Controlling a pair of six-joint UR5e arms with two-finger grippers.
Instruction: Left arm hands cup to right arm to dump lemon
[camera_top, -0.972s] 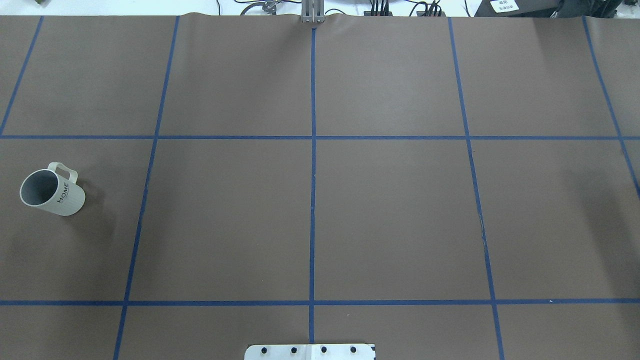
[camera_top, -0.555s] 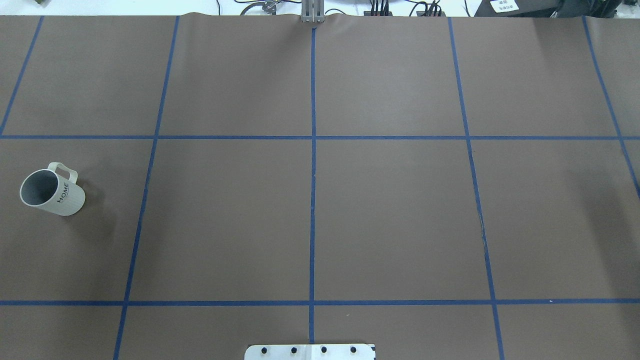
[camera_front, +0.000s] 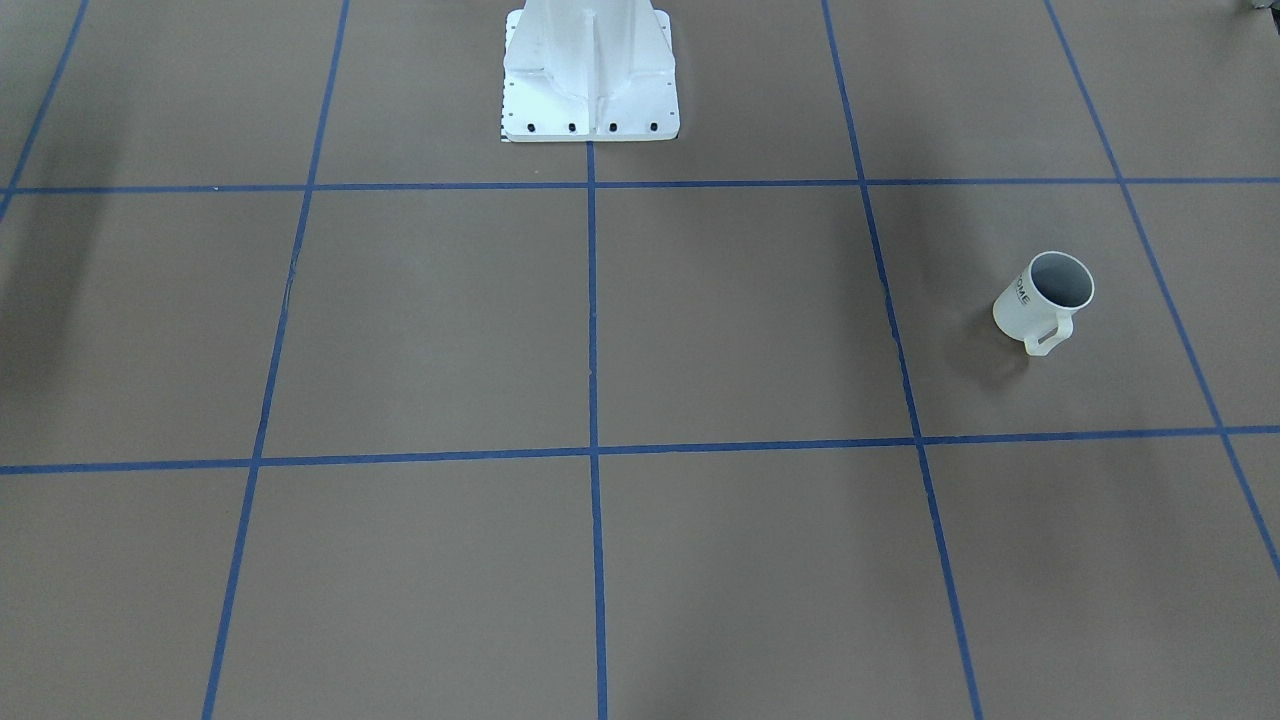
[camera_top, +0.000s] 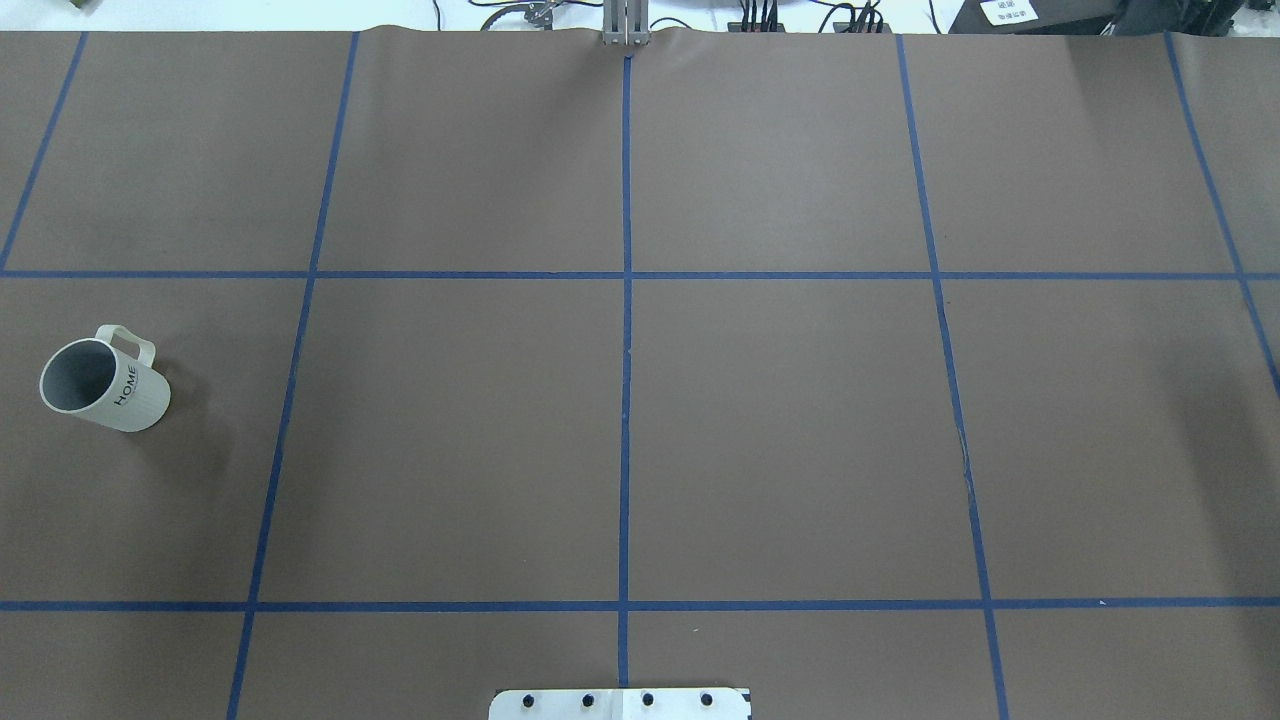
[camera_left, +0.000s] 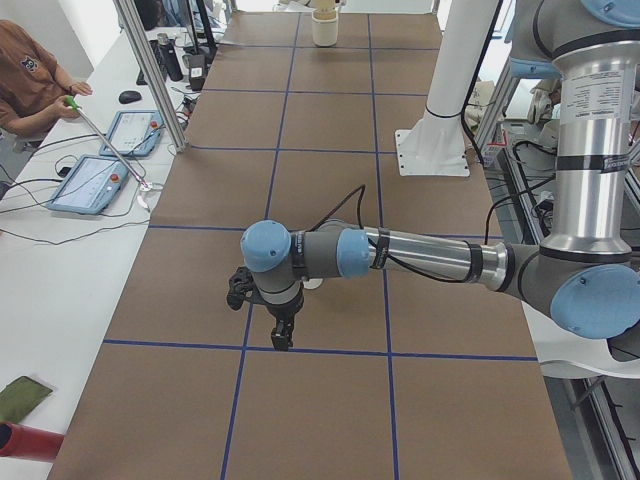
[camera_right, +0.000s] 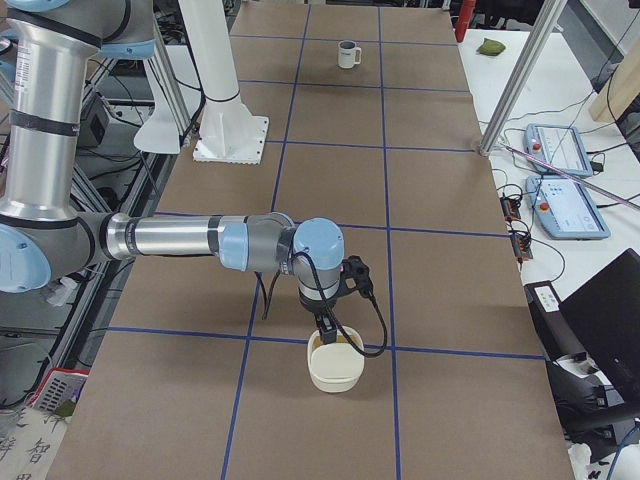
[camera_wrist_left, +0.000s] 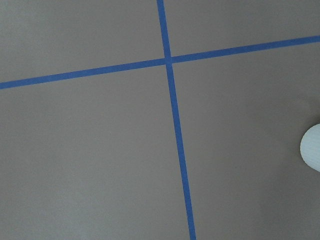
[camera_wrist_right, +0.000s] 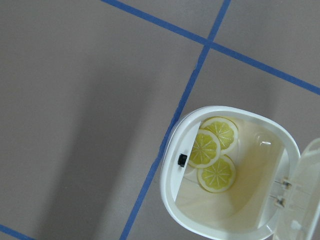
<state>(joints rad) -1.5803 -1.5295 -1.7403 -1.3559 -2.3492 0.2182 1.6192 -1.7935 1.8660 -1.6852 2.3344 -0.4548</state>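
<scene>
The white cup (camera_top: 105, 385) with "HOME" on its side stands upright at the table's left. It also shows in the front view (camera_front: 1043, 298) and far off in the right side view (camera_right: 347, 54). Its inside shows only grey, with no lemon in it. The left gripper (camera_left: 281, 338) hangs high over the table, clear of the cup. I cannot tell whether it is open or shut. The right gripper (camera_right: 325, 328) hangs just above a cream bin (camera_right: 333, 372). I cannot tell its state either. Three lemon slices (camera_wrist_right: 215, 150) lie in that bin (camera_wrist_right: 172, 200).
Blue tape lines (camera_top: 625, 400) divide the brown table into squares. The white robot base (camera_front: 590, 75) stands at the table's near-robot edge. A white rounded edge (camera_wrist_left: 312, 155) shows at the right of the left wrist view. An operator (camera_left: 25, 80) sits by tablets beside the table.
</scene>
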